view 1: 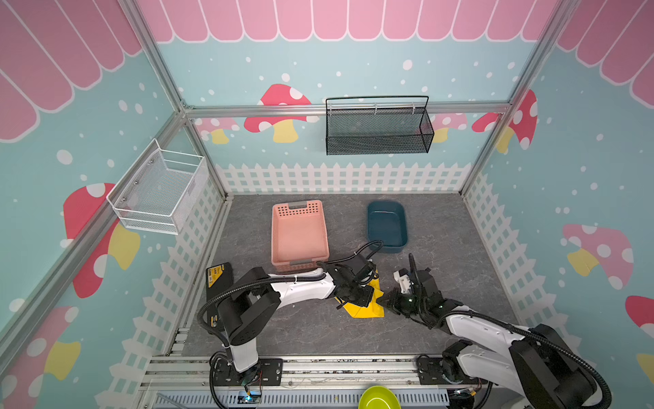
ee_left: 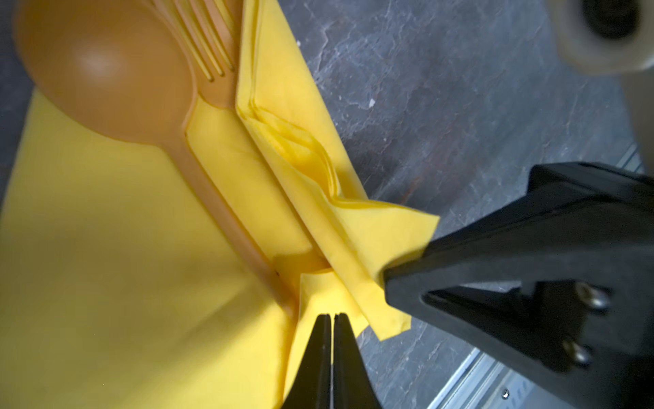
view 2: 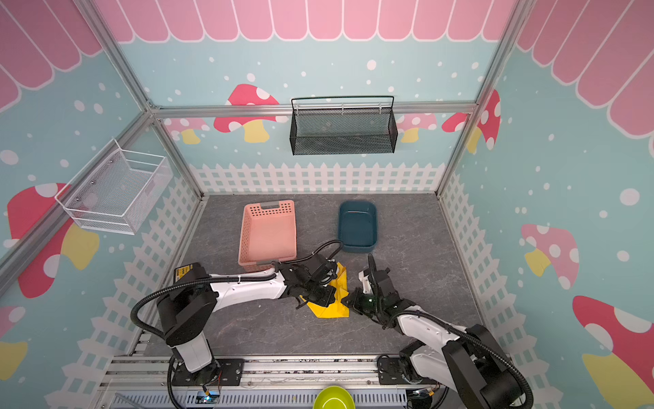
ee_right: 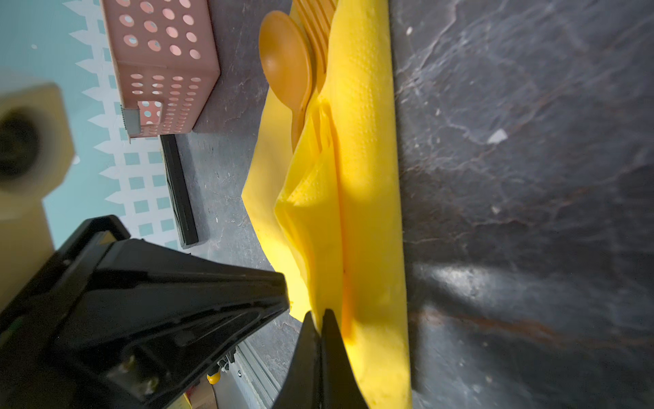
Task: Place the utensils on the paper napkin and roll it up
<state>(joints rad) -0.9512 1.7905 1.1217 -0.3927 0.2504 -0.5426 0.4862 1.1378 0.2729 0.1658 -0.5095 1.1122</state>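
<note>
The rolling step is judged to be in hand: the paper napkin (view 1: 364, 311) is laid on the desk (view 1: 300, 329) between the two arms, one edge folded over the spoon (ee_left: 106, 70) and fork (ee_left: 212, 46); no knife can be made out. That fold is pinched by the right tool (ee_right: 320, 315). The left tool (ee_left: 332, 317) is closed beside it, its hold uncertain. Next, the fold should be turned across them without their being dragged.

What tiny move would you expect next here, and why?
Probably the right tool, pinching the paper napkin, should carry the folded flap on over the spoon and fork: both lie largely uncovered, so the roll is unfinished.
</note>
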